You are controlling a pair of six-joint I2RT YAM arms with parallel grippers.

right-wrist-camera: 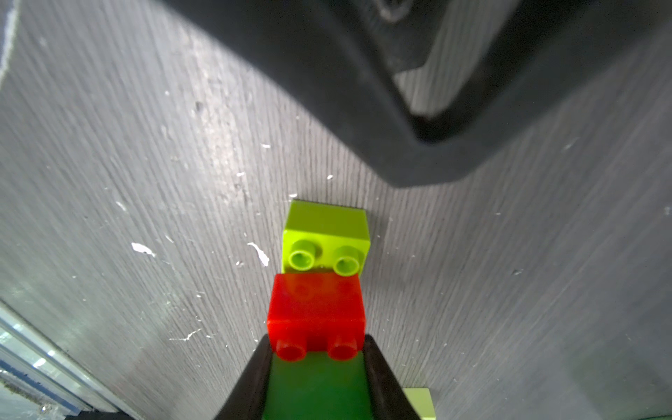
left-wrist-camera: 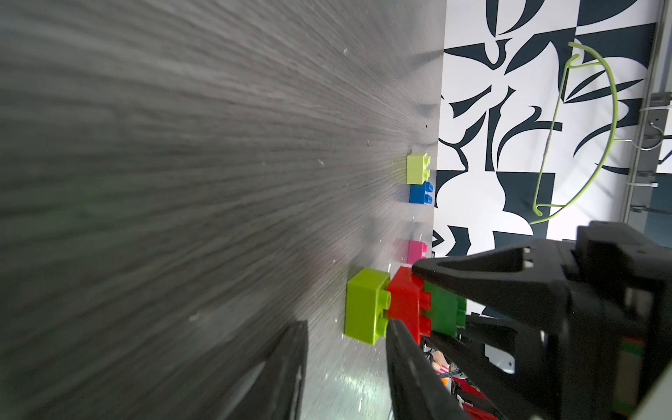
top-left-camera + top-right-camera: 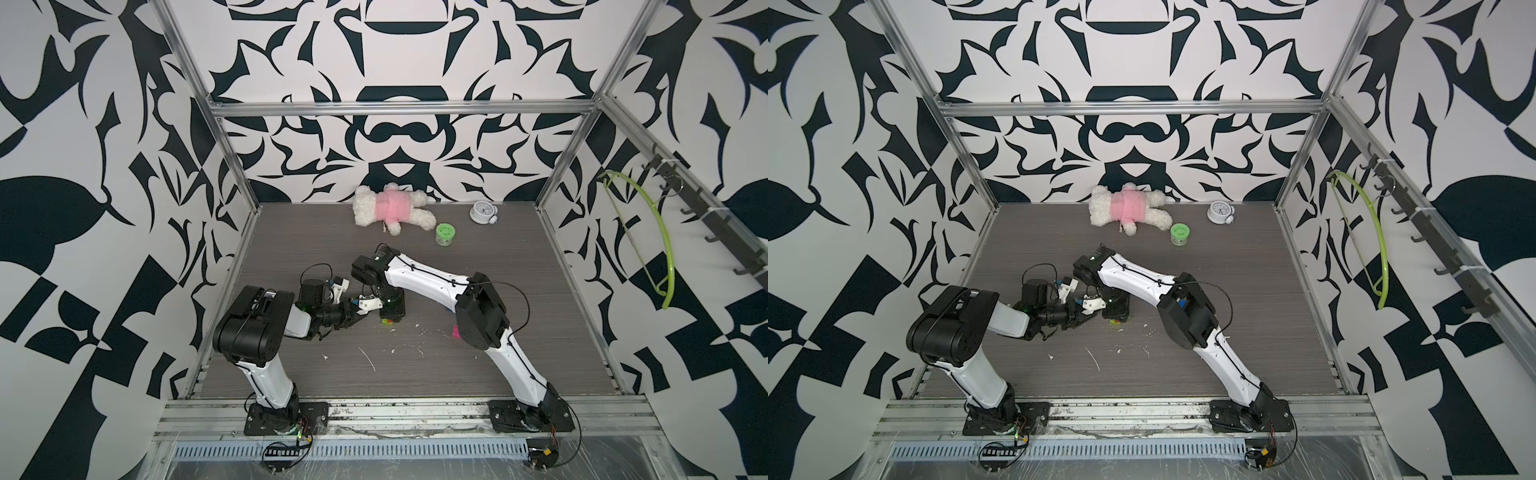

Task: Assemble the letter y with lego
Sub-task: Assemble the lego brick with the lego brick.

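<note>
Green studded plastic brick (image 1: 316, 389), joined to red studded plastic brick (image 1: 316, 309), is clamped by right end effector (image 1: 316, 363). Yellow-green square plastic brick (image 1: 327, 225), lying on grey woodgrain desk (image 1: 145, 145), is touched at its studs by the red one. Left end effector (image 2: 349, 327) is held apart short of it.

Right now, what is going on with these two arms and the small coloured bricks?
The right hand is shut on a green brick with a red brick stuck to it, and holds the red end at the studs of a yellow-green brick on the table. Those studs show between them, so that joint is not pressed home yet. The left hand stands open short of the yellow-green brick. A blue brick, a pink brick and a second yellow-green brick lie farther off.
</note>
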